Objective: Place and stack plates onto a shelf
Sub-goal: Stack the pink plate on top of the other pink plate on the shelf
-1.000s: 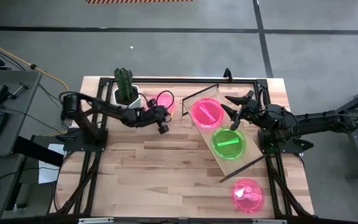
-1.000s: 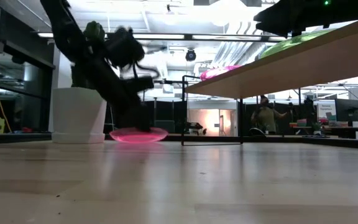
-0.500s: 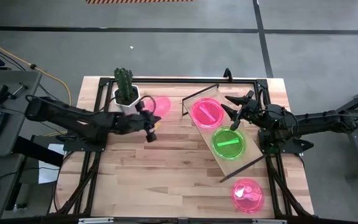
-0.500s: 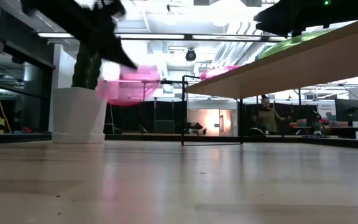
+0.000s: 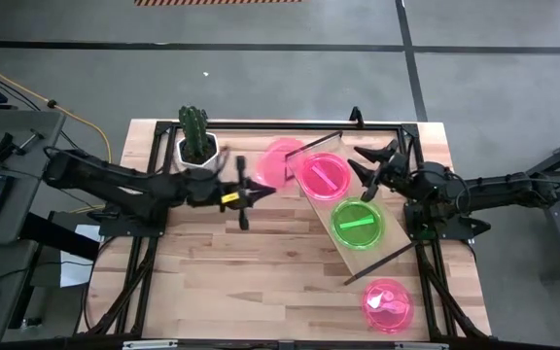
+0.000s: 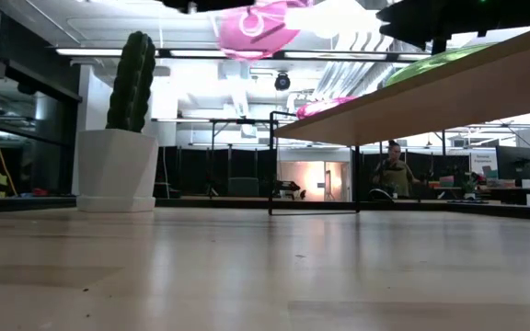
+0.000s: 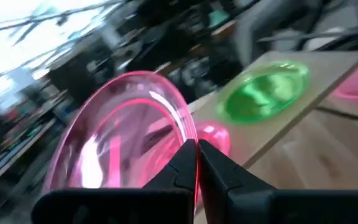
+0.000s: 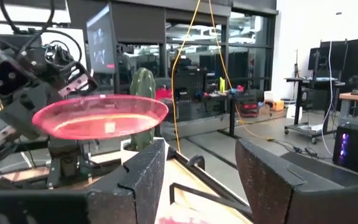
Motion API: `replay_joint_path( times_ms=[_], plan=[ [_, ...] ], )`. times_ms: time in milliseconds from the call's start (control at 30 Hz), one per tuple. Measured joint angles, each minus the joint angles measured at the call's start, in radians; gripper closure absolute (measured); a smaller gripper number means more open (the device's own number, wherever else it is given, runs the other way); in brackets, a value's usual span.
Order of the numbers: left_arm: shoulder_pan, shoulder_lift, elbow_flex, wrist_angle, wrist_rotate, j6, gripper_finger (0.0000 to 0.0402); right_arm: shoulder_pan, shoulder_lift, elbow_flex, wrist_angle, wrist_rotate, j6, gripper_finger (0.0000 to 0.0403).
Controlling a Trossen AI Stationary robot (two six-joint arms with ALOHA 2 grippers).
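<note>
My left gripper (image 5: 253, 185) is shut on a pink plate (image 5: 282, 160), held in the air just left of the shelf's (image 5: 397, 251) far end. The shelf, a light-wood board on black wire ends, carries a pink plate (image 5: 321, 175) and a green plate (image 5: 358, 224), both resting flat. A third pink plate (image 5: 387, 303) lies on the table near the front right. My right gripper (image 5: 363, 173) hovers open over the shelf's far end, touching nothing. In the right wrist view the held plate (image 8: 101, 115) sits beyond my open fingers (image 8: 201, 168). My left gripper pinches the pink plate's rim (image 7: 190, 134) between its two fingers, on the side of the plate that faces the table's left. The fingers come in about level from the left. The plate is lifted clear of the table and stays roughly level (image 6: 256, 23).
A white pot (image 5: 197, 153) with a green cactus (image 6: 132, 83) stands at the far left of the table, just behind my left arm. The black table frame (image 5: 261, 126) runs along the far edge. Bare planks (image 5: 251, 272) lie in front of the shelf.
My left gripper has raised the pink plate from the table beside the cactus pot and carried it up and toward the table's right, to the shelf's far end. The plate is lifted clear now. The right arm has kept still.
</note>
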State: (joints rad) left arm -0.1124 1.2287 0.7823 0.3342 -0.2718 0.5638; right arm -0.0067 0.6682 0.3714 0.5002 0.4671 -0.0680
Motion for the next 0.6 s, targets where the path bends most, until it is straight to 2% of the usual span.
replay_joint_path(
  times_ms=[67, 133, 367, 600],
  plan=[
    [0.026, 0.067, 0.055, -0.027, 0.087, 0.028, 0.0401, 0.000, 0.000, 0.000, 0.029, 0.000, -0.016, 0.0218],
    [0.044, 0.145, 0.110, -0.062, 0.132, 0.068, 0.0401, 0.000, 0.000, 0.000, 0.065, 0.004, -0.024, 0.0218],
    [0.088, 0.384, 0.265, -0.091, 0.139, 0.187, 0.0401, 0.000, -0.002, 0.000, 0.177, 0.044, -0.062, 0.0218],
    [0.115, 0.531, 0.384, -0.080, 0.156, 0.246, 0.0401, 0.000, -0.001, 0.000, 0.177, 0.047, -0.065, 0.0218]
  ],
)
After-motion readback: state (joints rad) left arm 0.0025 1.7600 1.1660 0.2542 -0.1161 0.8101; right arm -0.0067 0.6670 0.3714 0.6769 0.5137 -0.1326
